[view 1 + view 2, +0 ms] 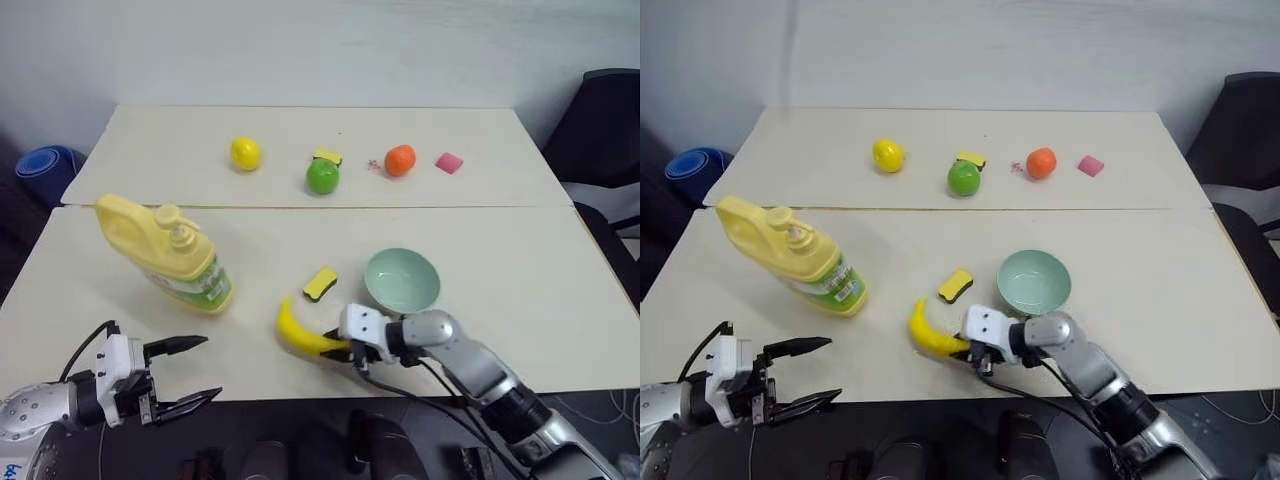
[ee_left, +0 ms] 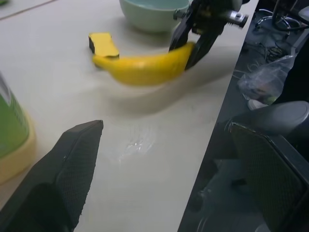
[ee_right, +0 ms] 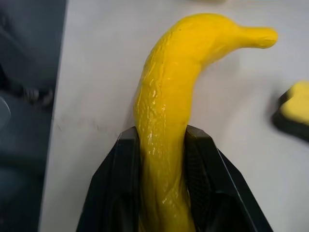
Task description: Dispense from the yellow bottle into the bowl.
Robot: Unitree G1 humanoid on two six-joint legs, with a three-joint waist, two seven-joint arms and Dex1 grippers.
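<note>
On the cream table (image 1: 520, 290) by a plain wall, the yellow bottle (image 1: 165, 255) lies sideways front-left, pump away from the bowl (image 1: 402, 280). Right gripper (image 1: 350, 348) pinches a banana (image 1: 305, 335); left gripper (image 1: 190, 372) gapes wide.

No text, brand, number or sign can be read anywhere in these views. The yellow bottle (image 1: 165, 255) carries a green and white label (image 1: 196, 284), but whatever is printed on it is too small and blurred to make out.
</note>
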